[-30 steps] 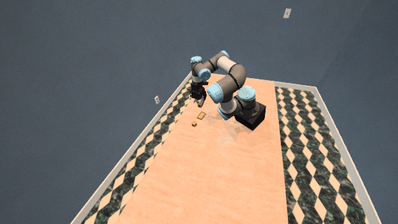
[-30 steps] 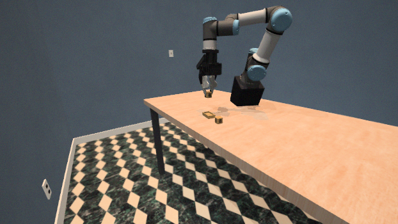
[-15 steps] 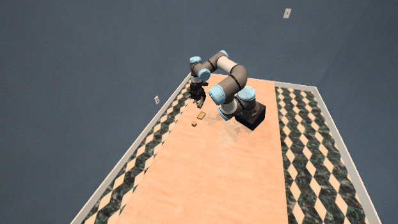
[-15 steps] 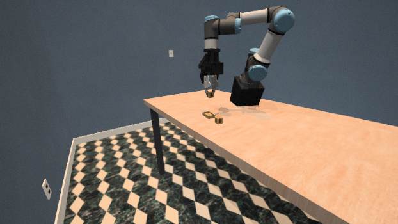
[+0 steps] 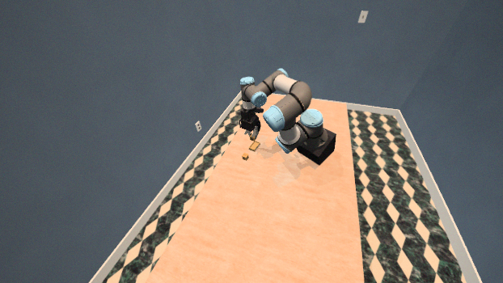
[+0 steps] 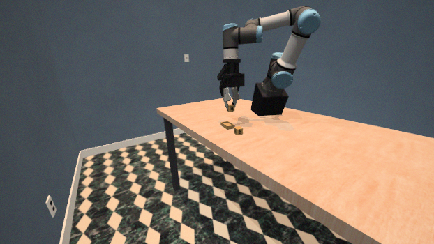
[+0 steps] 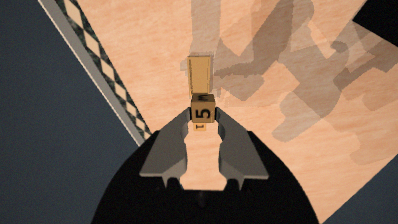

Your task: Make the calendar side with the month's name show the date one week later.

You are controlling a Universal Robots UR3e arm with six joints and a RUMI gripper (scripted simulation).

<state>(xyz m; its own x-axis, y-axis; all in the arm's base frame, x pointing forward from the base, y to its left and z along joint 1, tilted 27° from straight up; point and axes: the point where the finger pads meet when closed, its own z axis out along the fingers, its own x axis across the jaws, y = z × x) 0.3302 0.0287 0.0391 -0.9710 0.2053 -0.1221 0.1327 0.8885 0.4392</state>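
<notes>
My gripper (image 7: pixel 203 108) is shut on a small wooden calendar cube (image 7: pixel 203 111) whose face toward the wrist camera shows a 5. It holds the cube in the air above the table, just over the near end of the empty wooden tray (image 7: pixel 199 77). In the exterior view the held cube (image 6: pixel 230 107) hangs between the fingers, above and behind the tray (image 6: pixel 227 124). The second cube (image 6: pixel 238 131) sits on the table beside the tray, outside it. In the top view the gripper (image 5: pixel 254 134) is above the tray (image 5: pixel 254 145), with the loose cube (image 5: pixel 245 156) a little in front.
The robot's black base (image 6: pixel 268 101) stands on the table right of the tray. The table's left edge (image 7: pixel 100 75) runs close by, with the checkered floor (image 6: pixel 139 195) below. The tabletop stretches far toward the front.
</notes>
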